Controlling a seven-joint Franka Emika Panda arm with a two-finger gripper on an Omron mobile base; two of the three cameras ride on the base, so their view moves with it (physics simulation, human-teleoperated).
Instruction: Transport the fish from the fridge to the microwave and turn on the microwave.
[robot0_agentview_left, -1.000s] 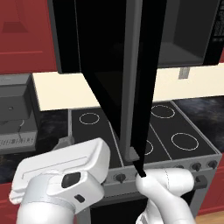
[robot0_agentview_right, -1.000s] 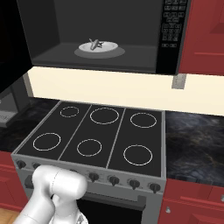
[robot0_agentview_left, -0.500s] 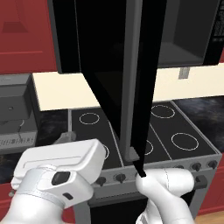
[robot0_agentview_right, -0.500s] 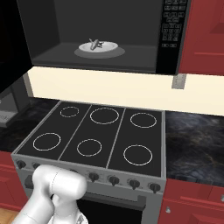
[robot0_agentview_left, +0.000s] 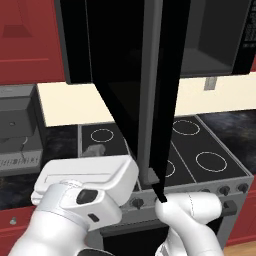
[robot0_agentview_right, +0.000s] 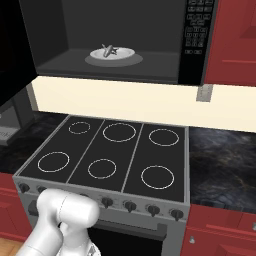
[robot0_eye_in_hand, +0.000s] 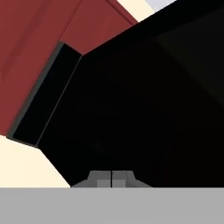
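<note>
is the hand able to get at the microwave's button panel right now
Probably not directly. The hand, fingertips together, faces the outer side of the open door, which stands between it and the button panel on the far side of the microwave. It would likely have to go round the door or shut it first.

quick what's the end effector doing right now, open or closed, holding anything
End effector: closed, fingertips pressed together with nothing between them, facing the black microwave door. The fish lies on the plate inside the microwave.
</note>
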